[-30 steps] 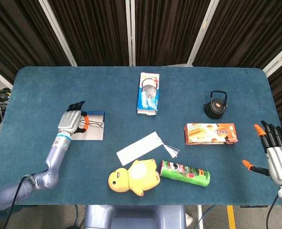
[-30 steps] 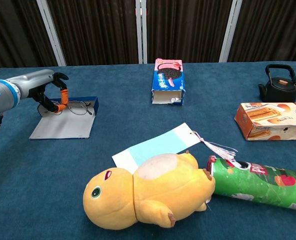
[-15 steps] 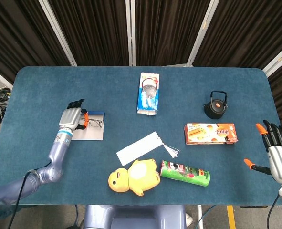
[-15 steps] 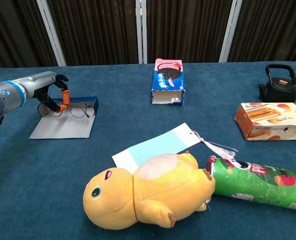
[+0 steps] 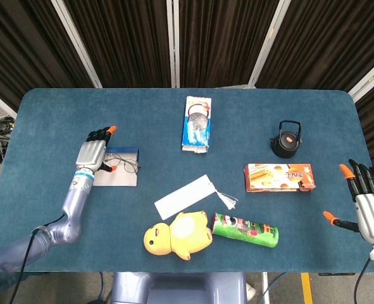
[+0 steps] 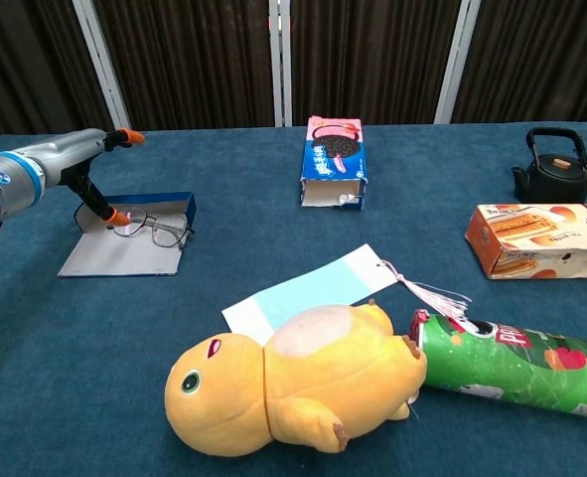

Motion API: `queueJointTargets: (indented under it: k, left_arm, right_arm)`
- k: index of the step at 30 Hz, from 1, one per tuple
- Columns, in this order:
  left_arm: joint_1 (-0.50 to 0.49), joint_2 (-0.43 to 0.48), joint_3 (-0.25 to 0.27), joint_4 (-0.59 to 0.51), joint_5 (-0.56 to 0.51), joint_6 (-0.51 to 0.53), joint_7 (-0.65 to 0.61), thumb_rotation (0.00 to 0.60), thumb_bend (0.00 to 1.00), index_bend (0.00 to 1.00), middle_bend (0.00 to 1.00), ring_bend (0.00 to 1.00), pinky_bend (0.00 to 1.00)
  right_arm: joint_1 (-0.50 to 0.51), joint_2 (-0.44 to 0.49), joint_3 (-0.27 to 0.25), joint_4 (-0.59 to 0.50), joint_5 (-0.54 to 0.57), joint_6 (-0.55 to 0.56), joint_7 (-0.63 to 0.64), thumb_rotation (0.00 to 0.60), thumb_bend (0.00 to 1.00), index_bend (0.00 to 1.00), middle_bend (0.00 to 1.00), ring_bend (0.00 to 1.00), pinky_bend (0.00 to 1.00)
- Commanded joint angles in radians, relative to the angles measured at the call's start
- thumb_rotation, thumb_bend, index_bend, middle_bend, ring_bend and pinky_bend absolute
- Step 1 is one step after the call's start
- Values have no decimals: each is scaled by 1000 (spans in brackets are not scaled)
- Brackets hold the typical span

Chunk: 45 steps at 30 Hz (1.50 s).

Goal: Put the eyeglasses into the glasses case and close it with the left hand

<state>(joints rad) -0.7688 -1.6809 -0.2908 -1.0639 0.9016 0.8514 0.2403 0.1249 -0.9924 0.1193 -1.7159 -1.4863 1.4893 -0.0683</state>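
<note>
The glasses case [image 5: 124, 178] [image 6: 124, 258] lies open at the table's left, a flat grey panel with a blue wall on its far side. The thin wire eyeglasses [image 5: 123, 165] [image 6: 161, 230] lie on the case next to that blue wall. My left hand [image 5: 92, 152] [image 6: 79, 159] hovers over the case's left end with its fingers stretched out and apart. Its orange thumb tip points down just beside the left end of the glasses, and it holds nothing. My right hand [image 5: 367, 206] stands open at the right table edge, far from the case.
A cookie box [image 5: 197, 122] [image 6: 334, 161] lies at the back centre, and a black kettle [image 5: 286, 139] [image 6: 552, 167] and an orange box [image 5: 279, 177] [image 6: 536, 239] are at the right. A white card [image 5: 183, 197], a yellow plush [image 5: 176, 235] [image 6: 293, 378] and a green chips can [image 5: 245, 229] lie near the front.
My left hand has spread its fingers and let go of the eyeglasses, which now lie on the case slightly further right. The right hand has stayed put.
</note>
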Motion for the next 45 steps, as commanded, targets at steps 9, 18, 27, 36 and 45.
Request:
queueJointTargets:
  k: [9, 18, 27, 36, 45]
  left_arm:
    - [12, 11, 40, -90, 116, 59, -19, 600, 0, 0, 0, 0, 0]
    - [-59, -109, 21, 24, 51, -10, 38, 600, 0, 0, 0, 0, 0]
    - [-102, -167, -7, 120, 57, -32, 12, 600, 0, 0, 0, 0, 0]
    - [-134, -205, -16, 209, 49, -69, 18, 600, 0, 0, 0, 0, 0]
    - [-133, -223, -31, 312, 35, -109, -28, 600, 0, 0, 0, 0, 0]
  right_arm:
    - [-2, 4, -3, -5, -9, 5, 1, 600, 0, 0, 0, 0, 0]
    - [1, 4, 4, 7, 11, -5, 13, 600, 0, 0, 0, 0, 0]
    - [0, 4, 6, 12, 18, -6, 19, 600, 0, 0, 0, 0, 0]
    - [4, 1, 9, 20, 33, -16, 15, 600, 0, 0, 0, 0, 0]
    - [3, -1, 9, 19, 29, -12, 7, 600, 0, 0, 0, 0, 0]
